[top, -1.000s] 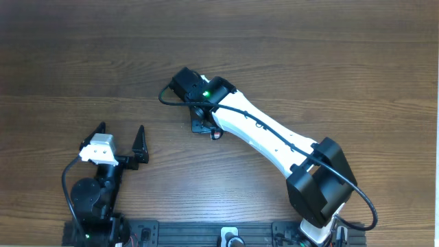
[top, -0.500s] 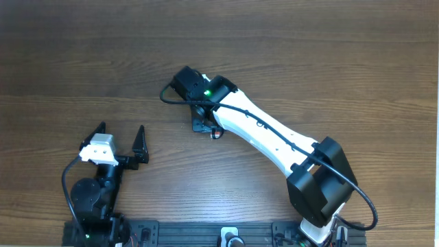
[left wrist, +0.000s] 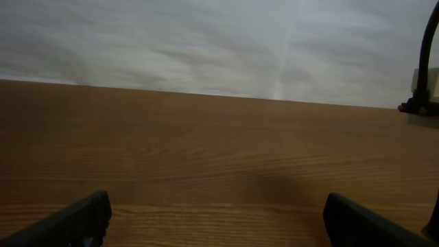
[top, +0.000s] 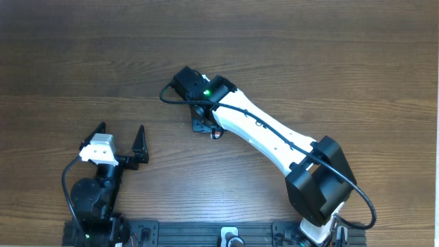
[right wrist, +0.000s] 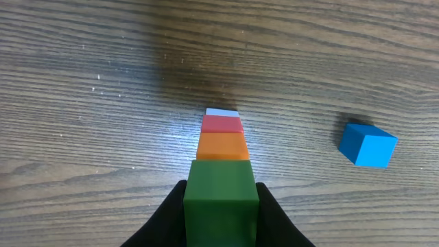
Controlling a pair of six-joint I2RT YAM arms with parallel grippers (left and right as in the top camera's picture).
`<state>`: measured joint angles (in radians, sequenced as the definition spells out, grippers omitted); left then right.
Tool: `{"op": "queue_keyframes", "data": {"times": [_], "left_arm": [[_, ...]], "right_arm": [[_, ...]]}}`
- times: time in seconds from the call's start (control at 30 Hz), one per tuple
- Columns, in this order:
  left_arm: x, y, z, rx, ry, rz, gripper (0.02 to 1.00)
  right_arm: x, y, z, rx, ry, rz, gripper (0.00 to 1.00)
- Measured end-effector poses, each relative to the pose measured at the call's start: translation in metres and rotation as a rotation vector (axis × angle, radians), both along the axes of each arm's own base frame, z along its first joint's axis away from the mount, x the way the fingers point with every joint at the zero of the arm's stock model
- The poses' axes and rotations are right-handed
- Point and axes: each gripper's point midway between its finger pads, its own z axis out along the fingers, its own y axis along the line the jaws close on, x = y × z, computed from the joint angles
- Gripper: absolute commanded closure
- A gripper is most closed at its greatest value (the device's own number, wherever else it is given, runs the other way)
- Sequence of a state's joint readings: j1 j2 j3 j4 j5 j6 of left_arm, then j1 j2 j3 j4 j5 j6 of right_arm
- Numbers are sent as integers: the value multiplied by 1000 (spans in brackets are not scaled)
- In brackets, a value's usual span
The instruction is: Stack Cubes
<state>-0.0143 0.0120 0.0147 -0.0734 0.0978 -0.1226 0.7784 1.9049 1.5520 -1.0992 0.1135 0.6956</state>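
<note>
Seen from above, a dark brown wooden table (top: pixel 329 62) with long horizontal grain fills the view, and a black mounting rail (top: pixel 185 228) runs along its near edge. The left gripper (top: pixel 121 128) is raised near its own base at the left of the table, its fingers spread wide with nothing between them. The white right arm reaches diagonally across to the middle of the table, where the right gripper (top: pixel 204 126) points down at the wood. From the left wrist camera, the same grained tabletop stretches away to a plain pale wall (left wrist: pixel 206 41). The two dark fingers (left wrist: pixel 75 219) stand far apart at the corners, with only bare wood between them. From the right wrist camera, the right gripper's fingers press against both sides of a green cube (right wrist: pixel 221 202), clasping it. This cube sits on top of a straight stack, with an orange cube (right wrist: pixel 223 146) directly beneath it and a red cube (right wrist: pixel 222 124) under that. A pale sliver (right wrist: pixel 221 112) of a lowest piece shows at the base, too little of it to tell more. A blue cube (right wrist: pixel 368 145) lies alone on the table, turned at an angle and well apart from the stack.
</note>
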Motion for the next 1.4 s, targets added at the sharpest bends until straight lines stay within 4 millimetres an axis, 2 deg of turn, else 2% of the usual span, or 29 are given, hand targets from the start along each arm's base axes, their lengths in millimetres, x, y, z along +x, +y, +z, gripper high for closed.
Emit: {"op": "queue_keyframes", "data": {"times": [0.27, 0.8, 0.93, 1.13, 1.4], "left_arm": [[0, 0, 0, 0, 0, 0, 20], [0, 0, 0, 0, 0, 0, 18], [0, 0, 0, 0, 0, 0, 18], [0, 0, 0, 0, 0, 0, 18], [0, 0, 0, 0, 0, 0, 18]], "right_arm": [[0, 0, -8, -12, 16, -1, 989], [1, 1, -9, -10, 15, -2, 934], [1, 1, -9, -10, 15, -1, 886], [1, 1, -9, -9, 15, -3, 698], [1, -1, -17, -22, 33, -6, 643]]}}
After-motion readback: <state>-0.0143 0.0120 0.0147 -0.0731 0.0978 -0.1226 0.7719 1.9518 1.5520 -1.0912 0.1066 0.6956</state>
